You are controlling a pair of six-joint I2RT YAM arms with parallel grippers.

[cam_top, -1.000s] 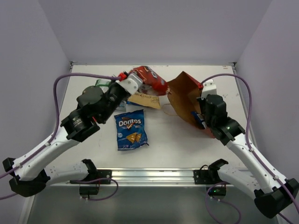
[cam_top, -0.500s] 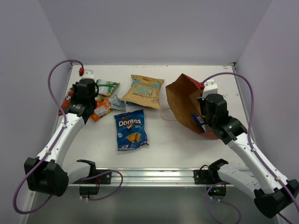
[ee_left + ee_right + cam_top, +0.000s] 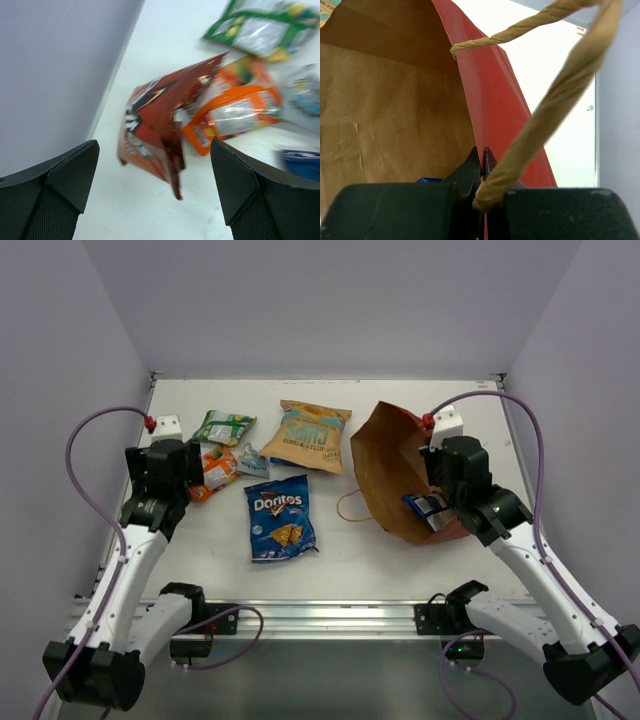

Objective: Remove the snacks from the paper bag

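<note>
One Doritos bag (image 3: 280, 517): flat on the surface (image 3: 350, 560), nearest to the arm bases, outside the paper bag (image 3: 395, 475).
Paper bag: at the right of the surface, tipped over with its mouth toward the left; a blue packet (image 3: 428, 508) is inside it.
Right end effector (image 3: 482, 162): jaws pressed together on the red wall of the paper bag, just beside the twisted handle (image 3: 540, 125).
Left end effector (image 3: 154, 150): fingers wide apart, gripping nothing, above the left edge near the wall.
Red-orange chip bag (image 3: 150, 135): below the left fingers, blurred, touching the orange pack (image 3: 235, 112).
Small blue pack (image 3: 252, 462): just right of the orange pack.
Tan bag (image 3: 312, 434): far middle, flat, teal print up.
Green pack (image 3: 224, 427): far left, beyond the orange pack.
</note>
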